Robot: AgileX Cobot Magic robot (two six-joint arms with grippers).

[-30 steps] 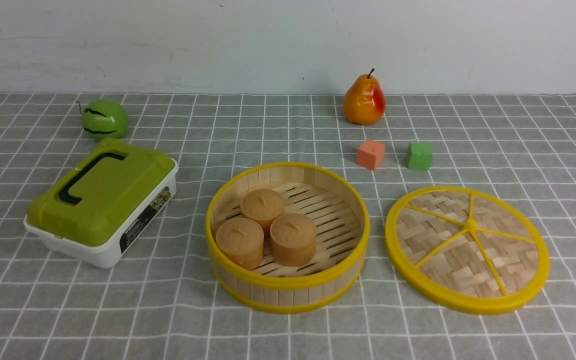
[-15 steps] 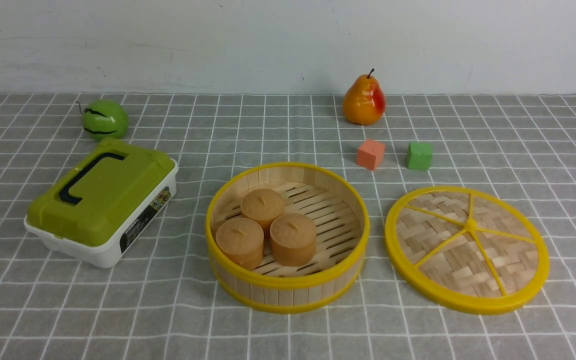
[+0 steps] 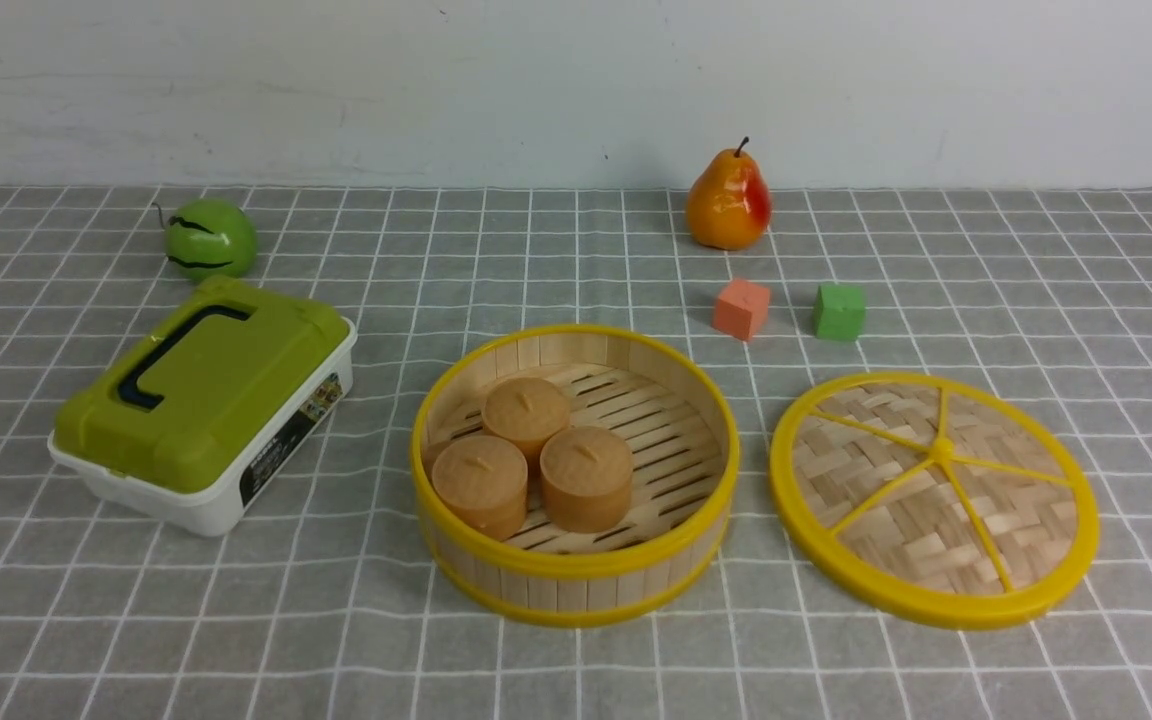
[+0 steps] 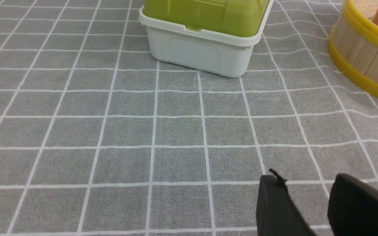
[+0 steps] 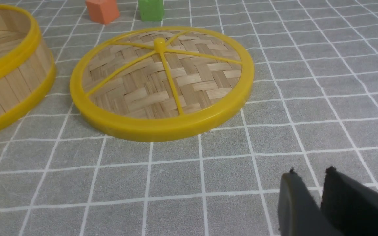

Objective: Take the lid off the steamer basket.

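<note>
- Since the lid [image 3: 934, 498] already lies flat beside the steamer basket [image 3: 574, 473], nothing needs lifting; I judge the task finished.
- Left gripper [image 4: 320, 200] sits slightly parted and empty; right gripper [image 5: 313, 193] nearly closed, empty; best kept clear.

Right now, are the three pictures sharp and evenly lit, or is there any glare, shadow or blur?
Front view: sharp, soft even light, faint shadows; a small glare spot on the pear. Left wrist view: cloth and white box sharp; left gripper at the edge is dark, slightly soft. Right wrist view: lid crisp, thin shadow under its rim; right gripper dark.
</note>
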